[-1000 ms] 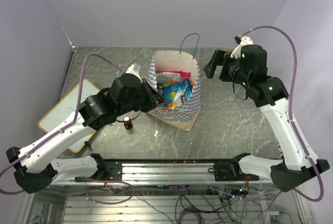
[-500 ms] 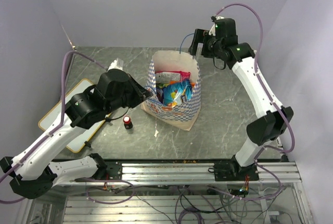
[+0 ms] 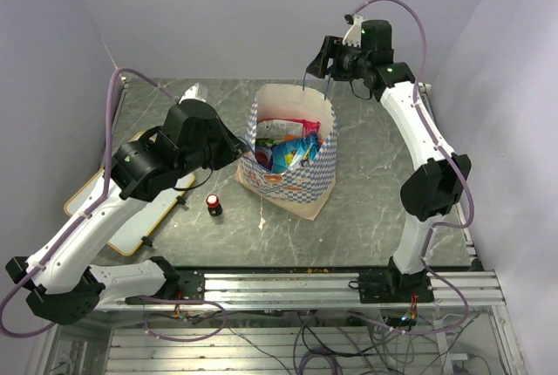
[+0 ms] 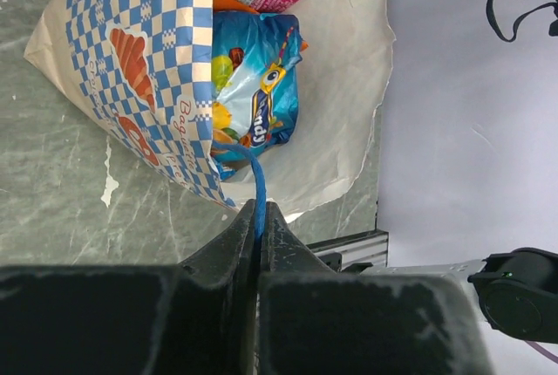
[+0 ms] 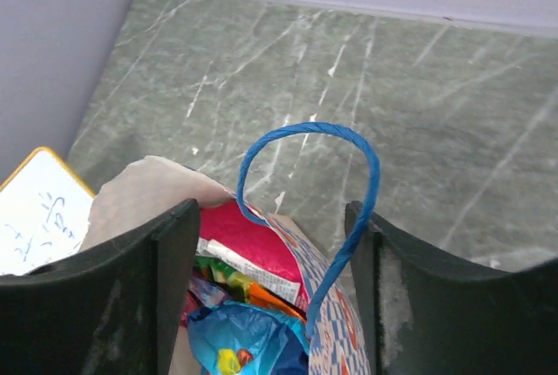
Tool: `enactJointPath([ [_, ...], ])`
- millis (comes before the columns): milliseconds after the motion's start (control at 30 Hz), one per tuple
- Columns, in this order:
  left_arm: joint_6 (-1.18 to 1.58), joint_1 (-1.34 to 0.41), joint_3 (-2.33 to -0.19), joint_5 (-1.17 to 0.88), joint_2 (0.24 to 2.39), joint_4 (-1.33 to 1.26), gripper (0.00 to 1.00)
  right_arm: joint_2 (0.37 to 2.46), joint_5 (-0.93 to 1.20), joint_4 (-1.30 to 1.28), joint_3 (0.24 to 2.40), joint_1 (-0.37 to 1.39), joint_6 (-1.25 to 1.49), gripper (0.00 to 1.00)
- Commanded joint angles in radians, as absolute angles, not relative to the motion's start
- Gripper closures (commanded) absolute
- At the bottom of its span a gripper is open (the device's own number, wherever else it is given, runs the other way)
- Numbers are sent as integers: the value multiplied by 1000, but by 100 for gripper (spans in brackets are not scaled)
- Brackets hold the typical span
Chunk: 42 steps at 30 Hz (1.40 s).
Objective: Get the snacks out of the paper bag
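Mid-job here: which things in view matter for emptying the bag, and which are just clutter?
Job: paper bag; snacks inside it; near handle, pinched by left gripper; far handle, between the open jaws of the right gripper.
Clutter: whiteboard; small red-capped bottle.

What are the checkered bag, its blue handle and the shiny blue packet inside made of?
The paper bag looks like matte paper: printed checks outside, and a plain cream inside that creases. The blue handle seems to be thin twisted cord, perhaps paper, but that is hard to tell. The blue snack packet looks like glossy plastic film, crinkled and glinting.
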<state>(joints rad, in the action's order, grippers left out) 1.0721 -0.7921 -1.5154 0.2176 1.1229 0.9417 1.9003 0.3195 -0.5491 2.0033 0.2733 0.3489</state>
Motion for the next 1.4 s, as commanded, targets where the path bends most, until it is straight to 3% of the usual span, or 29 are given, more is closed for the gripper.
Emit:
enactJointPath([
  [0, 1022, -754, -1577, 223, 1143, 940, 93, 1954, 434, -438, 2068, 259, 389, 37],
  [133, 997, -732, -1604, 207, 1172, 942, 93, 1980, 435, -416, 2122, 221, 458, 79],
  [333, 964, -665, -1671, 229, 1206, 940, 93, 1907, 464, -422, 2084, 166, 492, 100],
  [600, 875, -407, -1853, 45, 1402, 831, 93, 1743, 444, -446, 1935, 148, 475, 100],
  [933, 929, -185, -2051, -35, 1671, 546, 93, 1679, 649, -352, 1839, 174, 727, 100],
  [1367, 732, -29, -2351, -204, 1898, 150, 93, 1722, 682, -323, 1808, 451, 701, 99],
])
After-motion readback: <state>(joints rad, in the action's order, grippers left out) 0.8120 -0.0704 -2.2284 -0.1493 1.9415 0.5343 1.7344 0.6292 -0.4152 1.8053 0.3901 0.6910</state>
